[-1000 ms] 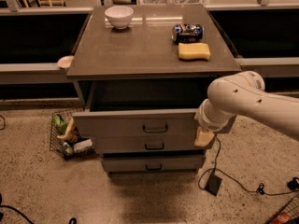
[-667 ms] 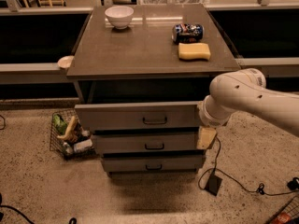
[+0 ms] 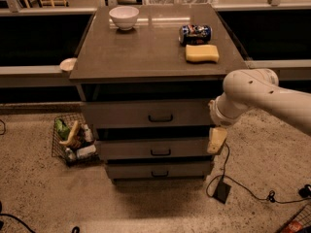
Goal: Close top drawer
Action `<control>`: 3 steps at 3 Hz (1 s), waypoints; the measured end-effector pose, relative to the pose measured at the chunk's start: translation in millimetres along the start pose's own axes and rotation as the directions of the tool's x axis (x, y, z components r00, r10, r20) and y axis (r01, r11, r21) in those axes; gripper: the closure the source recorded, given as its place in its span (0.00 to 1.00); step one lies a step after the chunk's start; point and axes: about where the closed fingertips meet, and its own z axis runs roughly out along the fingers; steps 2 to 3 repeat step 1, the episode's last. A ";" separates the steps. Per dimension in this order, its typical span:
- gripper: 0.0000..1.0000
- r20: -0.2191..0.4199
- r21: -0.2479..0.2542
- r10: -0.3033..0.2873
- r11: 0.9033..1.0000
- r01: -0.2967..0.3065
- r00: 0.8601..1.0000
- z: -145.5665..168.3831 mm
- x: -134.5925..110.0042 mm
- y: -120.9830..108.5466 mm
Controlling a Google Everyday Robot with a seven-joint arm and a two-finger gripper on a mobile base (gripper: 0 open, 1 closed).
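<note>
The top drawer [image 3: 146,113] is the tallest of three grey fronts under the brown cabinet top [image 3: 146,57]. It has a small dark bar handle [image 3: 161,118] at its centre. It stands only slightly out from the cabinet, with a dark gap above it. My white arm [image 3: 262,93] comes in from the right. My gripper [image 3: 216,140] is at the right end of the top drawer front and hangs down beside the middle drawer [image 3: 153,148]. It holds nothing that I can see.
On the cabinet top are a white bowl [image 3: 124,17], a can on its side [image 3: 195,34] and a yellow sponge [image 3: 201,53]. A wire basket of items [image 3: 73,139] stands on the floor at left. A cable and black adapter [image 3: 222,191] lie on the floor at right.
The top drawer has slid in from well open to almost flush. My arm and gripper have moved in with it toward the cabinet.
</note>
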 end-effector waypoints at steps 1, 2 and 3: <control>0.00 0.022 -0.026 0.003 1.000 -0.002 1.000 4.7 4.0 -1.9; 0.00 0.022 -0.026 0.003 1.000 -0.002 1.000 4.7 4.0 -1.9; 0.00 0.022 -0.026 0.003 1.000 -0.002 1.000 4.7 4.0 -1.9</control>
